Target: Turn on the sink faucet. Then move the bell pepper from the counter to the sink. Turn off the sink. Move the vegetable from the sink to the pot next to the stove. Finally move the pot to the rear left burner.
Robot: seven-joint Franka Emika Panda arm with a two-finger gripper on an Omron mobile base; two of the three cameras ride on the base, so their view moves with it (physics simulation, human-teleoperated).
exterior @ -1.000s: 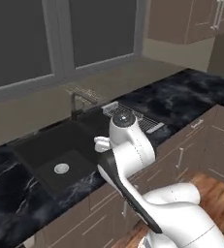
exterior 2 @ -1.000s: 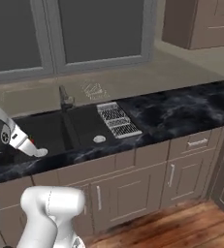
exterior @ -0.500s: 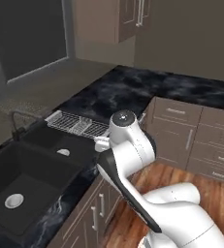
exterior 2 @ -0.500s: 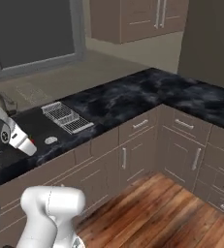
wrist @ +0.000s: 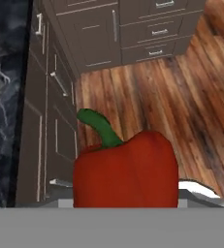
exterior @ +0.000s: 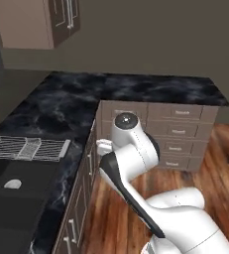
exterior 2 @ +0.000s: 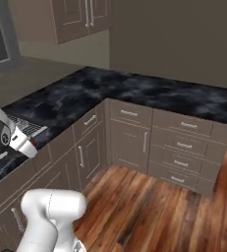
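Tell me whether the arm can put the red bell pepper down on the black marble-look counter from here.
Probably yes: the red bell pepper sits right at the hand above the wooden floor, and the black marble-look counter lies close alongside with nothing between.

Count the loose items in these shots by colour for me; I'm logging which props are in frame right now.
Red: 1, the bell pepper with its green stem, close in front of the hand camera.
Silver: 1, the wire rack on the counter beside the sink.
Total: 2.
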